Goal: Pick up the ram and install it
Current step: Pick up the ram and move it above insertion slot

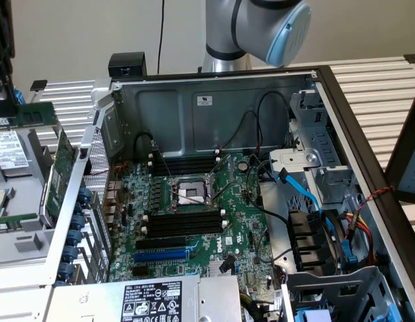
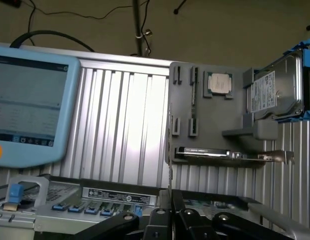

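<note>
Cataloguing the bench: we are looking at a ribbed aluminium table (image 1: 375,87) carrying an open computer case (image 1: 214,94), with a plain beige wall standing behind the case.

- The motherboard (image 1: 241,228) is lying flat on the case floor, its long black slots (image 1: 184,221) running just beside the processor socket (image 1: 190,193).
- The ram (image 1: 31,114) is being held in the gripper outside the case, off to the exterior view's left, above a grey parts holder (image 1: 26,245).
- The larger green expansion card (image 1: 60,174) is standing on edge just beside the case wall on that same side.
- The arm (image 1: 261,27) is rising behind the case's far wall.
- The gripper (image 2: 171,200) is hovering with its fingers (image 2: 162,215) clenched together, and we are seeing the ram between them.
- Beyond the gripper we are finding a teach pendant (image 2: 29,110), a processor (image 2: 220,82) and a hard drive (image 2: 277,92).

Cut off: the power supply label (image 1: 150,302) at the case's near edge is running out of frame, as is the arm's upper part. The ram's label and chips are proving too small for us to read.
</note>
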Motion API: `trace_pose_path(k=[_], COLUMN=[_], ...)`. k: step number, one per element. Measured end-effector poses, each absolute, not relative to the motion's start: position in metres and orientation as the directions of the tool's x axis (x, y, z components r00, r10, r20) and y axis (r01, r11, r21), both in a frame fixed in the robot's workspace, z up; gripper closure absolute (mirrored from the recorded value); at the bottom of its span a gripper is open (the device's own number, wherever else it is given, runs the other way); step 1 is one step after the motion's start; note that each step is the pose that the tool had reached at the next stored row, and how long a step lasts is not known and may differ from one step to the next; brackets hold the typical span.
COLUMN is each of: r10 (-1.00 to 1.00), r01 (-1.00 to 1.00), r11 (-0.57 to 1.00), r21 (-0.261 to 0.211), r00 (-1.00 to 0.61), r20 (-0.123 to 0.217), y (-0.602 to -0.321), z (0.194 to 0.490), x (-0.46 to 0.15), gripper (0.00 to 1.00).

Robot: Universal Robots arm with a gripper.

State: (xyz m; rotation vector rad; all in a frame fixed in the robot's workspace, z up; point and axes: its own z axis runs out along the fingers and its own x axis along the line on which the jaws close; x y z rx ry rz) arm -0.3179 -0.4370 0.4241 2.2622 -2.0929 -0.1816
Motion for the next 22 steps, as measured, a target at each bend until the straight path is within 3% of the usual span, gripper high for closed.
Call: trace_pose_path(k=[22], r10=[-0.996], r01=[-0.988], r11=[-0.083], r21=[0.13], r00=[0.077], r20=[-0.05], y=[-0.441], z=[0.426], x=[-0.218], gripper=[0.87])
